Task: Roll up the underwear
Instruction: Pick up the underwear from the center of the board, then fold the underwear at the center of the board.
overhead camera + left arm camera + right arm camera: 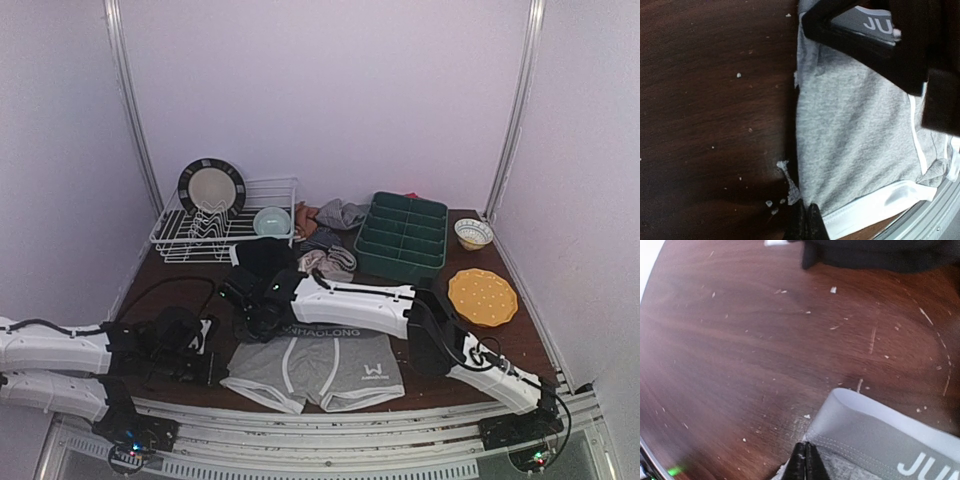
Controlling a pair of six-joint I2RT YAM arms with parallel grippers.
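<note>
Light grey underwear (322,368) with white trim lies flat near the table's front edge. Its left leg hem (860,210) shows in the left wrist view. There my left gripper (808,222) is shut, pinching the cloth's edge just above that hem. My right arm reaches across from the right. My right gripper (806,461) is shut on the left corner of the grey waistband (875,427). More underwear, grey, beige-pink and dark (328,240), is piled at the back centre, with a black piece (265,257) beside it.
A white dish rack (262,190) with a dark-rimmed plate (211,187) and a pale blue bowl (271,221) stands back left. A green divided tray (403,236), a small bowl (473,233) and a yellow plate (483,297) are on the right. Crumbs dot the brown table (765,340).
</note>
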